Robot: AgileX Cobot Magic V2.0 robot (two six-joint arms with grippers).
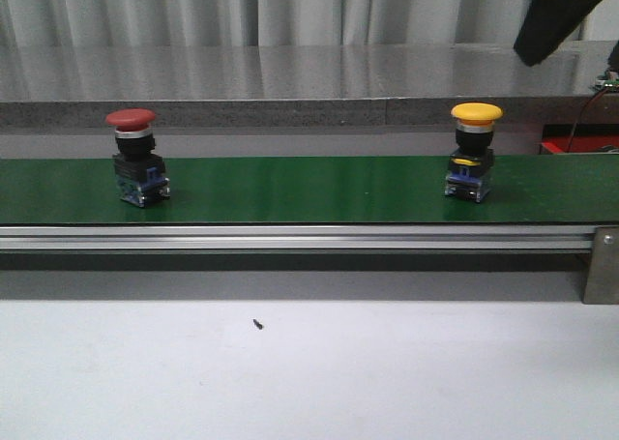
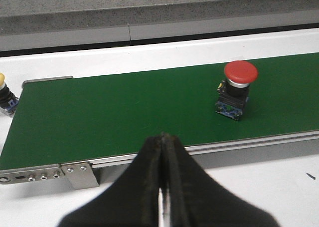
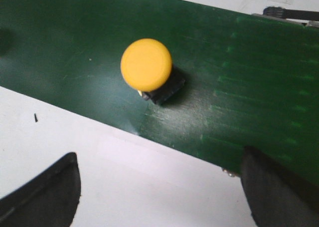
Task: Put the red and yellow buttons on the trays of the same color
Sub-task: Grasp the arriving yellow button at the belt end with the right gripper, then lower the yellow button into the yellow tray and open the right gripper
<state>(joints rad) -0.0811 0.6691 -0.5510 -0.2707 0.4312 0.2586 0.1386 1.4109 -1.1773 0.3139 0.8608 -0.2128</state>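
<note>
Spread right gripper [image 3: 159,187] fingers hang high and well to the right of the yellow button [image 3: 146,65], upright near the belt's [image 3: 259,77] front edge.

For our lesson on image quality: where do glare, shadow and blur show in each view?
Front view: streaky reflections on the grey ledge. Left wrist view: the shut left hand looms dark and soft-edged. Right wrist view: the yellow button casts a shadow on the sheeny green belt.

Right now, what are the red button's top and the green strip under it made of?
Red button: its cap looks like matte plastic, smooth and evenly coloured. Green belt: probably rubbery or PVC sheet, flat with a faint sheen; I can't be sure.
</note>
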